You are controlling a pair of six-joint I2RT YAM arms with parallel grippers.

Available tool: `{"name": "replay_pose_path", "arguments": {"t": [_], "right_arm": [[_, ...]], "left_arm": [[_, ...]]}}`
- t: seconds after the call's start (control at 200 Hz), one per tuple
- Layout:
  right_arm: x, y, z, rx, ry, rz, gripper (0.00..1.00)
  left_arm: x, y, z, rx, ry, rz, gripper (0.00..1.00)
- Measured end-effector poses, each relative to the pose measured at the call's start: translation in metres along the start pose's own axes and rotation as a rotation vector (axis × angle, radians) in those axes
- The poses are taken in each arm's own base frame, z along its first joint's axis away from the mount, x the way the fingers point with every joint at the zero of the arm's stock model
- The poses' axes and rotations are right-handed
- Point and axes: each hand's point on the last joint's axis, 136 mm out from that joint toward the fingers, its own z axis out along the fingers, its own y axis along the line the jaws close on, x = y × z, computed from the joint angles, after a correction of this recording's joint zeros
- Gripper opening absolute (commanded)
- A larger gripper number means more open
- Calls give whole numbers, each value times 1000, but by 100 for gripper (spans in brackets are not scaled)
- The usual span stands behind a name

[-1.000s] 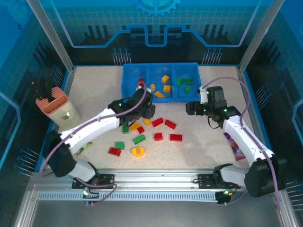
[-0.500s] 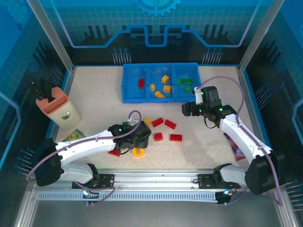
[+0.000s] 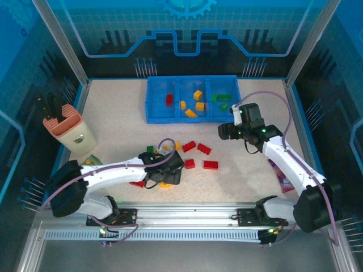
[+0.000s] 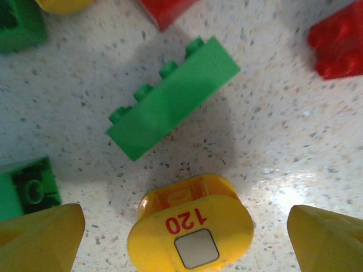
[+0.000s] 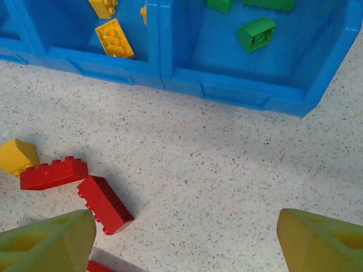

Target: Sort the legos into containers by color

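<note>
The blue tray holds a red lego in its left container, yellow ones in the middle and green ones on the right. Loose legos lie in front: red bricks, a yellow one. My left gripper is open low over the pile. Its fingers stand apart on either side of a yellow oval piece marked 120. A green brick lies just beyond it. My right gripper hangs open over bare table, with two red bricks to its left.
A beige-and-pink utensil holder stands at the left. Snack packets lie by the left arm and under the right arm. The tray's front wall is just beyond the right gripper. Metal frame posts ring the table.
My left gripper left a red brick in the tray's left compartment, swung back to the loose pile near the front and opened wide. The right gripper shifted slightly left.
</note>
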Motion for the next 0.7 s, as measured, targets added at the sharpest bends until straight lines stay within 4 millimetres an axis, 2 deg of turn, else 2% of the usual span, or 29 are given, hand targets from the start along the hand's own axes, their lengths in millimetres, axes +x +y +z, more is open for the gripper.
{"name": "replay_pose_path", "arguments": {"t": [0.15,0.325,0.63,0.7], "right_arm": [[1,2,3,0,11,-7,84],[0,1,5,16,18,-15,85],[4,1,9,23,38,-23,85],[5,0,10,29,44,-23,85]], "left_arm": [[16,3,20,-70,69,40,93],[23,1,27,-78,94,36,90],[23,-8,31,-56,99,28,76],[23,-10,31,-51,101,29,68]]}}
